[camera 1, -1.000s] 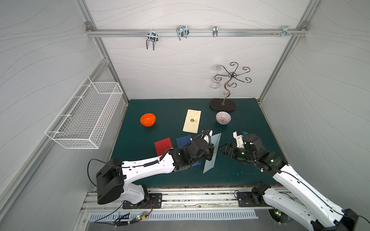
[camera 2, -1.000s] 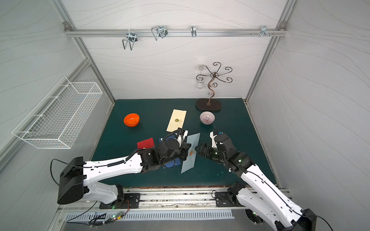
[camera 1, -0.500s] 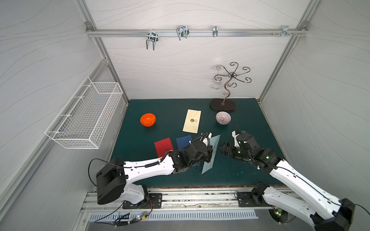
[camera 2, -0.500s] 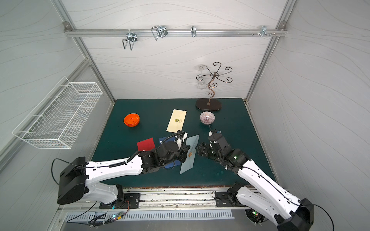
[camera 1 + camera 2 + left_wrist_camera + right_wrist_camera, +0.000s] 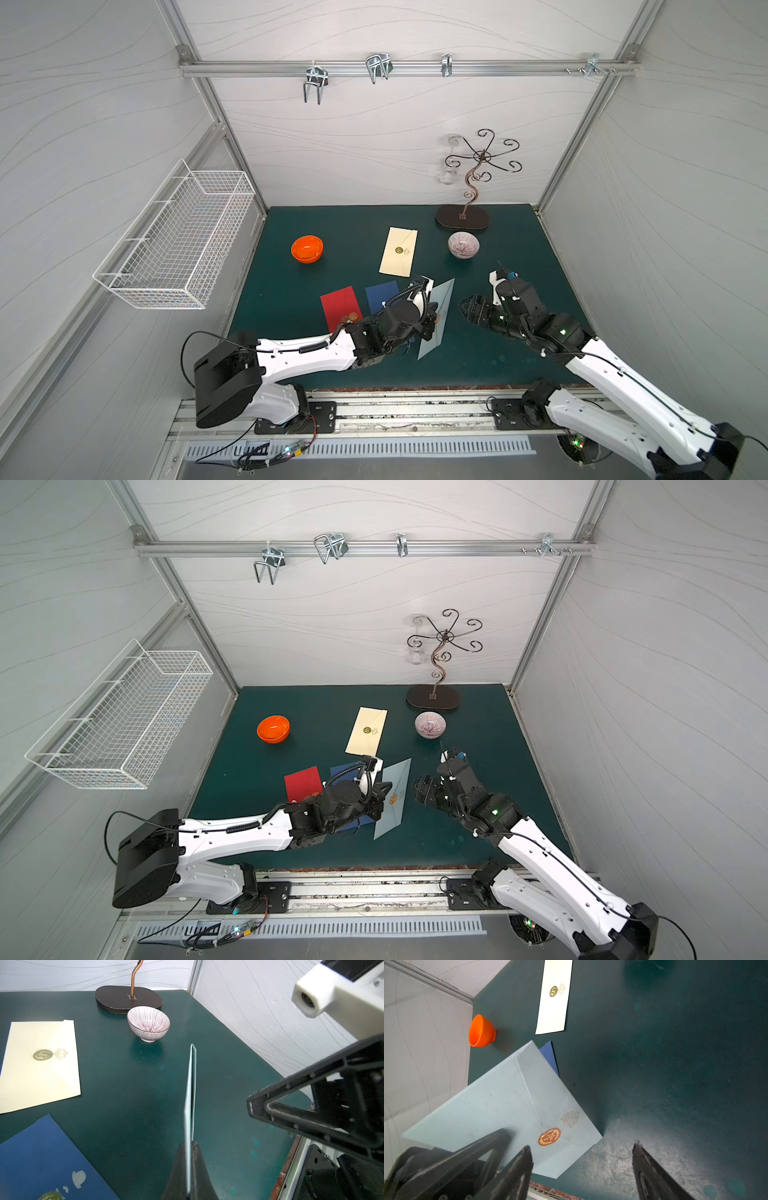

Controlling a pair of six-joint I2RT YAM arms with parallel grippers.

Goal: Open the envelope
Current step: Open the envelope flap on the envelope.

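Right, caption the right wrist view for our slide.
Open right gripper faces the orange seal on the pale blue envelope in the left gripper.

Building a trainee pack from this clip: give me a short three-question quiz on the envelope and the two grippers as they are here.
1. True or false: the light blue envelope lies flat.
2. The right gripper is: A) shut on the envelope; B) open, beside the envelope without touching it; C) shut, holding nothing.
3. Fill in: a round ____ seal sits at the tip of the envelope's flap.
Key: 1 false, the left gripper holds it up on edge; 2 B; 3 orange.
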